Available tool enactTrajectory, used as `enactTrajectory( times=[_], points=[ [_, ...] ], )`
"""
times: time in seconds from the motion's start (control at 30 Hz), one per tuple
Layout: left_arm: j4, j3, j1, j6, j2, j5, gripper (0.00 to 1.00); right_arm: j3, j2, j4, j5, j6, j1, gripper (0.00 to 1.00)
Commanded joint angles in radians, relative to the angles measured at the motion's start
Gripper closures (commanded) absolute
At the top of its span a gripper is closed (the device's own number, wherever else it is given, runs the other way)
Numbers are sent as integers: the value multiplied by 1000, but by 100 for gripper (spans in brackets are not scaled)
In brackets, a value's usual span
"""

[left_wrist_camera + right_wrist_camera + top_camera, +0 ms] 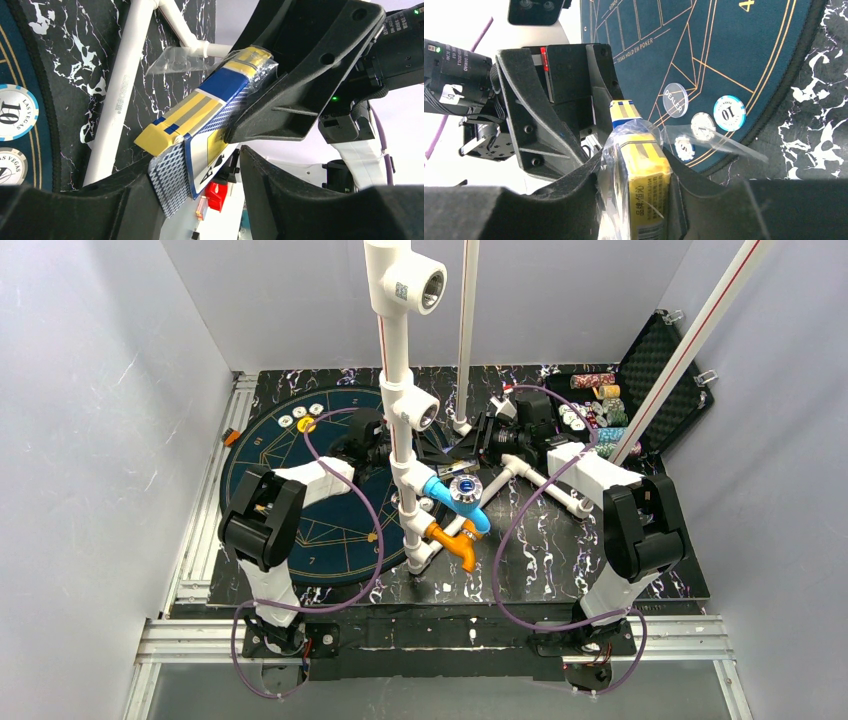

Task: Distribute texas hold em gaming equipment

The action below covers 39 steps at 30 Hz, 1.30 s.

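Down at the near edge both arms reach in over the black marbled table [560, 580], and they meet nose to nose at its middle, right by the white pipe frame [400, 390]. The right gripper [636, 167] is clamped on the yellow-and-blue card box [644, 185], fingers pressing both sides through a loose clear wrapper [719, 142]. Facing it, the left gripper [197, 167] has its fingers open around the box's other end, with a blue pattern on one side and a white panel on the other. So the pack is between the two arms, above the middle of the table. Beyond it, on the round dark felt mat [300, 530], a clear dealer button [675, 99] and a few chips [729, 113] sit clustered near the right rim, the blue-edged one marked 10. Far right at the back, an open black case [660, 360] holds rolls of stacked chips [600, 400].
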Motion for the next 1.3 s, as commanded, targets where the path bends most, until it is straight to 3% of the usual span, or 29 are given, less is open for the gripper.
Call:
enactTrajectory(
  times=[0.0,0.23,0.27,0.7,0.77,1.0,1.13,1.27],
  points=[
    [42,-2,-6,1,-15,31,52,49,-25,17,-10,-12,8,58],
    [64,-15,-3,-2,-22,37,65,27,-28,57,-26,12,6,98],
    [72,-18,-1,-6,-26,38,66,19,-29,76,-34,27,2,99],
    [246,-57,26,-82,-49,81,67,-57,-58,369,-122,258,-30,99],
    [282,-60,25,-101,-49,88,70,-63,-66,375,-127,269,-29,99],
    [355,-62,26,-144,-51,121,100,-67,-80,388,-134,292,-29,99],
    [369,-71,26,-148,-56,126,100,-63,-92,365,-129,282,-29,99],
    [372,-80,26,-145,-57,130,100,-63,-102,343,-127,270,-30,83]
  ],
)
